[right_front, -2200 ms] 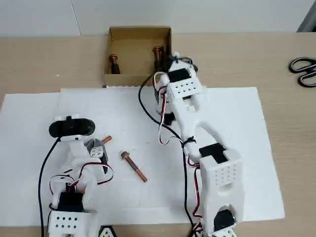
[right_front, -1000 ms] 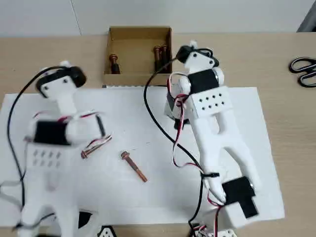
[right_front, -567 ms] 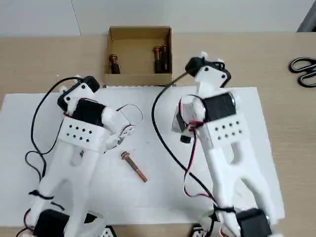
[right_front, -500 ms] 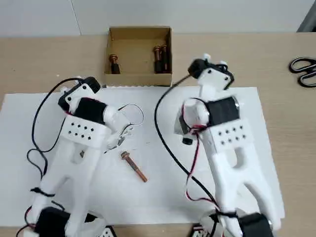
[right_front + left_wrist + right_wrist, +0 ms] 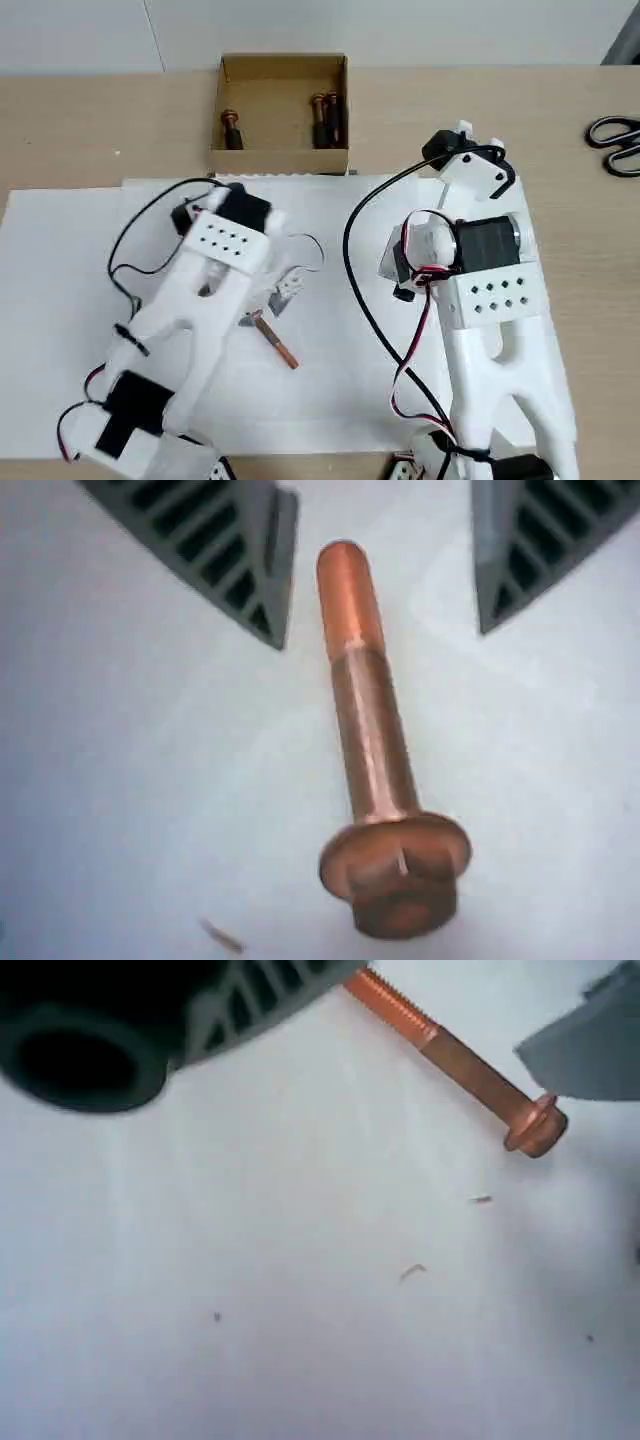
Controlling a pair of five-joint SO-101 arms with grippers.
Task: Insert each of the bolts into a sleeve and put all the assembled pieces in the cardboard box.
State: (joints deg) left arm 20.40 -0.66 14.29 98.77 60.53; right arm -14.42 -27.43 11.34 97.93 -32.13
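The bolt (image 5: 274, 339) lies flat on the white paper (image 5: 60, 260), a little left of centre in the high view, with its flanged head toward the upper left. The left pincer (image 5: 382, 632) hangs over it, spread wide. In the left wrist view its two ribbed fingers (image 5: 235, 555) stand either side of the threaded tip without touching it. The right pincer (image 5: 401, 272) sits right of centre above the paper, and I cannot tell how it is set.

At the top of the high view the cardboard box (image 5: 280, 158) rests on the counter (image 5: 100, 120) with assembled pieces (image 5: 325, 115) inside.

The bolt looks like solid metal: stiff, light for these arms, smooth and round, so it will likely roll or slip under an off-centre squeeze. Closing across the plain shank nearer the head seems best, leaving the tip free for a sleeve.
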